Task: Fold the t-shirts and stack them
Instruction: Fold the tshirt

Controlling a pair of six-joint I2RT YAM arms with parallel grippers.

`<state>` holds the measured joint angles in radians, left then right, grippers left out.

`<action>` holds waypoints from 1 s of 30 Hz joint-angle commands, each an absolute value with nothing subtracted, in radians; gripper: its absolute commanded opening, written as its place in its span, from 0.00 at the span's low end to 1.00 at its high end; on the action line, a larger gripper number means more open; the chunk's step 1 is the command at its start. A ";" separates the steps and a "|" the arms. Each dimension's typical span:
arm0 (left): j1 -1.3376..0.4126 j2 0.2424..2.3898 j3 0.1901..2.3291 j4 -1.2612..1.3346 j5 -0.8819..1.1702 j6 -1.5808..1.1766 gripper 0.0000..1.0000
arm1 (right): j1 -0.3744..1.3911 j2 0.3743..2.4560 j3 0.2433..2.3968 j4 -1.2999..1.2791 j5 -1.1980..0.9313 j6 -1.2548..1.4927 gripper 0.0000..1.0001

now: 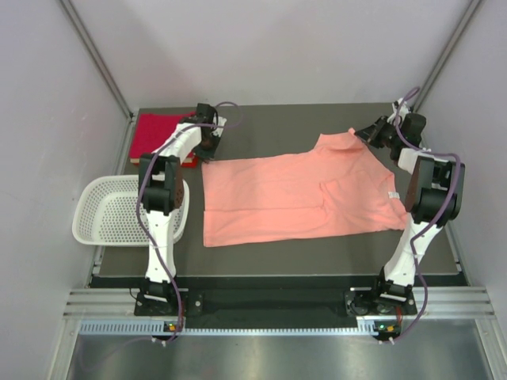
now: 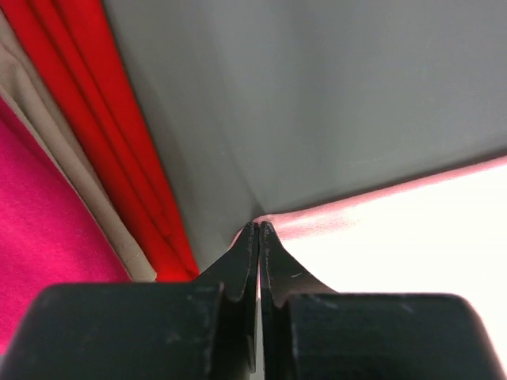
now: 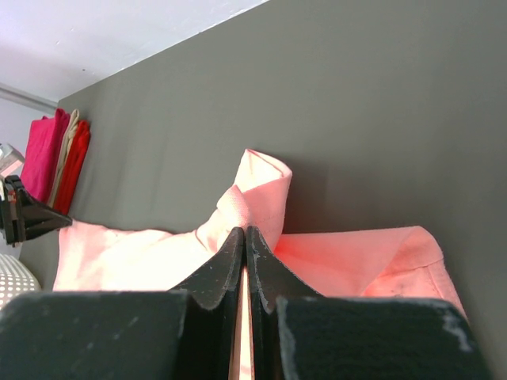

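Left gripper and right gripper each pinch the salmon-pink t-shirt.
Top view: it lies spread mid-table; folded red t-shirts far left, white basket near left. Left wrist: fingers pressed together on its far-left corner. Right wrist: fingers closed on a bunched far-right fold.

Logged spread t-shirt flat mid-table, folded stack behind and left of it in the far-left corner. Noted basket off the left edge, nearer than the stack. Saw left gripper pinching the shirt's far-left corner, right gripper its far-right part
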<state>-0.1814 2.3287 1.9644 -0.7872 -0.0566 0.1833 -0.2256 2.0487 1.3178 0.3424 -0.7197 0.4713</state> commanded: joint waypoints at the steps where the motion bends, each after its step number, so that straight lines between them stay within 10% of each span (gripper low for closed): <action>1: -0.183 2.300 1.987 -0.776 -0.025 0.158 0.00 | -0.236 1.973 1.356 0.376 -0.724 0.445 0.00; 30: -0.219 1.961 1.674 -0.710 -0.083 0.071 0.00 | -0.297 1.715 1.147 0.239 -0.620 0.367 0.00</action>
